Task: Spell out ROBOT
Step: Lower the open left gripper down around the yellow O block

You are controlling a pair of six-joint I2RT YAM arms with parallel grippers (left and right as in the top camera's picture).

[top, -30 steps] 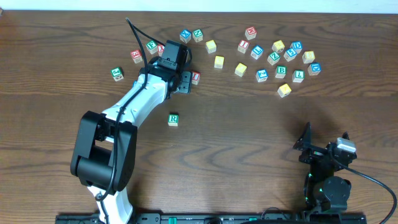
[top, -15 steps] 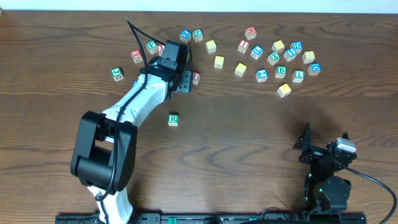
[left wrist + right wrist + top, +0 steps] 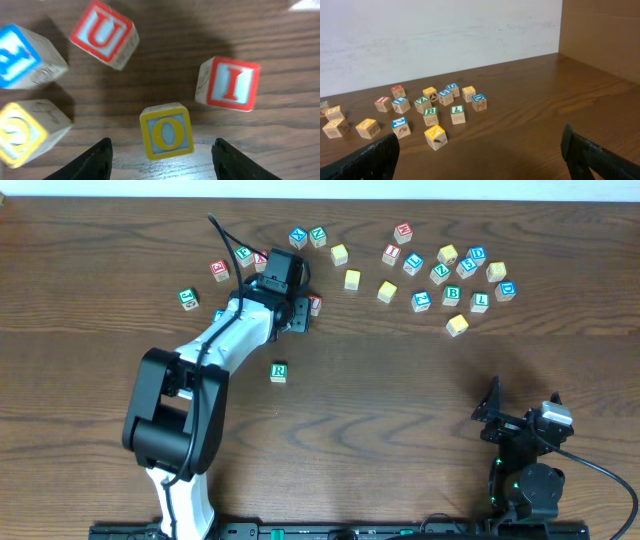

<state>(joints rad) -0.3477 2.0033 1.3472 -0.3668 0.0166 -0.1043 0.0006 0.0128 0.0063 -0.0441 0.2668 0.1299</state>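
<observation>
A yellow-faced O cube (image 3: pixel 166 131) lies on the table just ahead of my left gripper (image 3: pixel 162 148). The gripper is open, and its fingers (image 3: pixel 98 159) stand well clear of the cube on both sides. In the overhead view the left gripper (image 3: pixel 290 300) covers this cube. The green R cube (image 3: pixel 278 372) sits alone, nearer the front. The green B cube (image 3: pixel 452 295) (image 3: pixel 430 114) lies in the right cluster. Plain yellow cubes (image 3: pixel 352 279) lie in the middle. My right gripper (image 3: pixel 480 152) (image 3: pixel 492 415) is open and empty, parked at the front right.
A red U cube (image 3: pixel 102 34) and a red I cube (image 3: pixel 231 83) flank the O cube, with a blue cube (image 3: pixel 20 57) and another yellow cube (image 3: pixel 27 132) to its left. Several letter cubes (image 3: pixel 470 270) are scattered at the back right.
The left arm has shifted slightly, its elbow to the right and its wrist a little lower. The right arm has not moved.
</observation>
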